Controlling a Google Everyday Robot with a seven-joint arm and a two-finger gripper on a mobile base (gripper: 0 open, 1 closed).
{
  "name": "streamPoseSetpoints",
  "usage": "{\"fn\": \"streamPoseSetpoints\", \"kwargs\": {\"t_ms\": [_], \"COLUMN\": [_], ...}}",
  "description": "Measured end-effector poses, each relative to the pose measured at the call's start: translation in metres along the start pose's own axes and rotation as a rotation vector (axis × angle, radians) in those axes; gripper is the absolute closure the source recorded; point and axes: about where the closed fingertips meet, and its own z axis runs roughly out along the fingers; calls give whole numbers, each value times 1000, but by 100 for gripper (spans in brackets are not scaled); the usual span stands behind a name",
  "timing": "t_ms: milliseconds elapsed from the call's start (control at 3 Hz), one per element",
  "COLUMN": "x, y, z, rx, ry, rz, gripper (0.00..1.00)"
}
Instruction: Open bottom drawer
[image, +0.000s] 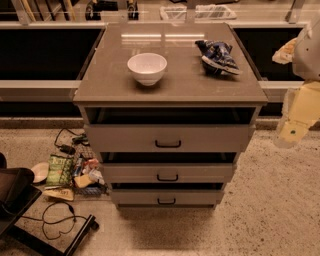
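Observation:
The cabinet (170, 90) stands in the middle of the camera view, with three grey-beige drawer fronts stacked below its top. The bottom drawer (135, 197) is the lowest and narrowest front, with a small black bar handle (166, 201). A dark gap runs along its upper edge, and none of its inside shows. My gripper (292, 131), cream-coloured, hangs at the right edge of the view. It is higher than the top drawer (125, 138) and well to the right of and above the bottom drawer, touching nothing.
A white bowl (147, 67) and a blue snack bag (217, 56) lie on the cabinet top. Snack packets (70, 172), cables (57, 220) and a black chair base (20, 200) clutter the floor on the left. Speckled floor (270, 200) lies to the right.

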Motion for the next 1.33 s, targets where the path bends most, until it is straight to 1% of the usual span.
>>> {"fn": "streamPoseSetpoints", "kwargs": {"t_ms": [333,667,1000,1333], "x": [0,6,21,42], "y": [0,4,24,48], "z": [0,25,73,136], "rx": [0,-15,-18,-11], "ry": [0,-2,-16,8], "rz": [0,20,45,71], "gripper": [0,0,0,0]}}
